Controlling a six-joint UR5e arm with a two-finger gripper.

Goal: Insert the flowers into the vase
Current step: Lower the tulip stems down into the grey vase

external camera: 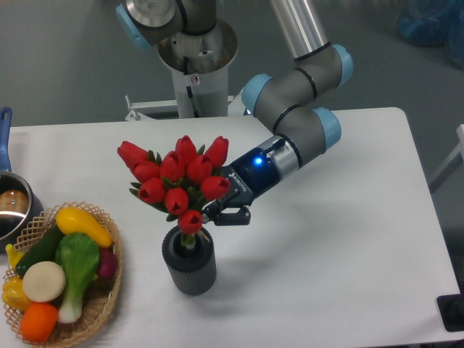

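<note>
- The flowers point(176, 176) stand with stems in the vase point(190, 261), near the white table point(326, 246)'s front edge.
- The gripper point(226, 210) pinches the bunch just above the mouth.
- The wicker basket point(98, 312) crowds the left; bare tabletop lies right.

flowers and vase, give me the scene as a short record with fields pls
flowers: bunch of red tulip buds with green leaves, stems reaching down into the vase mouth, bunch leaning left
vase: dark grey ribbed cylinder, upright on the white table
gripper: at the right side of the bunch just above the vase; whether it grips the stems cannot be told
basket: wicker basket at the left edge, holding toy vegetables and fruit
pot: steel pot with a blue handle, far left, partly cut off
task state: stems look inserted
</note>
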